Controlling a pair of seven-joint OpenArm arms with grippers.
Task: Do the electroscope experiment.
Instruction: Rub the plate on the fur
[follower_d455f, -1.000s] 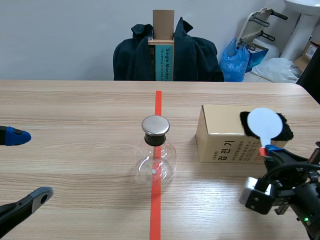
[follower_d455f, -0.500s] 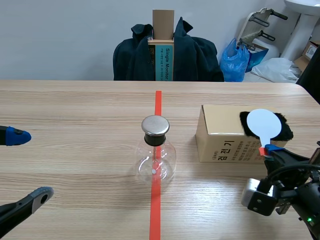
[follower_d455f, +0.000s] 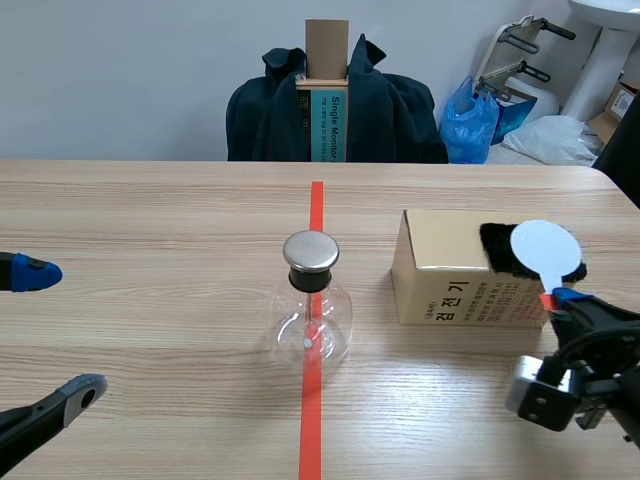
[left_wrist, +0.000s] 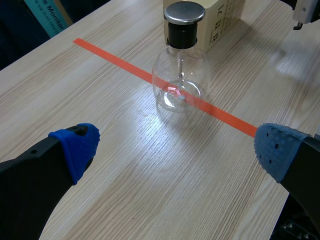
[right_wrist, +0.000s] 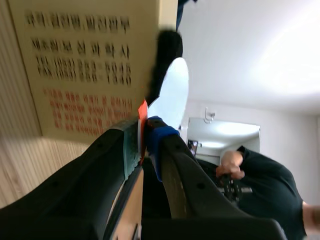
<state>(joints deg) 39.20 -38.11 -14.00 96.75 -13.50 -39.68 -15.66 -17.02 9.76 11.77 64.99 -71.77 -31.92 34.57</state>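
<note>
the right tool (follower_d455f: 560, 298) is pinching the orange-red stem of a white disc (follower_d455f: 545, 250), pads pressed on it from both sides. over the last second the disc is sliding sideways across the black fur (follower_d455f: 497, 250) lying on the cardboard box (follower_d455f: 440, 270), and the whole right arm is drifting outward with it, away from the middle of the desk (follower_d455f: 150, 220). judgement: this is reading as a rubbing stroke to charge the disc, so the charging step is in hand and the approach to the electroscope (follower_d455f: 312, 310) is not yet begun.

the electroscope is standing upright on the red tape line (follower_d455f: 316, 200) at the centre of the desk, metal cap (follower_d455f: 311, 251) on, well apart from both arms and unmoved. the left tool (left_wrist: 176, 147) is held high with its fingers spread wide, holding nothing, unchanged in position.

surface: pale wood-grain desk, carrying only the flask and the box.

room: beyond the far edge a dark jacket (follower_d455f: 400, 110) is draped over a chair, a blue bag (follower_d455f: 470, 120) is sitting against a plain wall, and the right wrist view is showing a person (right_wrist: 270, 185) in dark clothing off to the side.
</note>
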